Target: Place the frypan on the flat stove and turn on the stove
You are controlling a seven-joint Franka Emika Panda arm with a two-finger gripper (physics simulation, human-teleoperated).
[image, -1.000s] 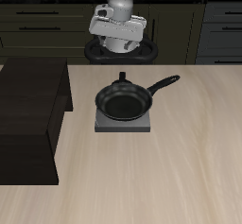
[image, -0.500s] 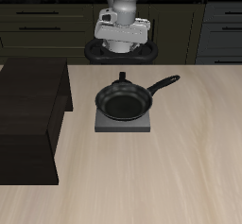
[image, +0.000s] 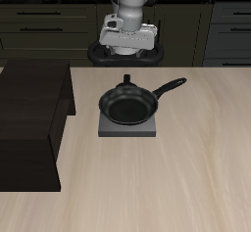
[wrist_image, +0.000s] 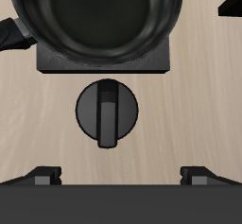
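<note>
The round black frypan (image: 128, 106) sits on the flat stove (image: 126, 130), covering its burner, with the long handle (image: 169, 85) reaching out over the table. In the wrist view the frypan (wrist_image: 102, 18) rests on the grey plate (wrist_image: 104, 63), and the stove's black knob (wrist_image: 107, 114) lies just beyond the plate's edge. My gripper (wrist_image: 121, 176) hovers above the knob, open, with both fingertips (wrist_image: 45, 177) spread wide and nothing between them. In the exterior view the gripper (image: 125, 50) hangs over the knob (image: 125, 78) behind the pan.
A large dark cabinet block (image: 29, 118) stands on the table beside the stove, and its corner (wrist_image: 233, 1) shows in the wrist view. Dark drawer fronts (image: 44, 25) run along the back wall.
The gripper has turned from a tilt to level and shifted a little sideways above the knob. The frypan and stove have not moved.
</note>
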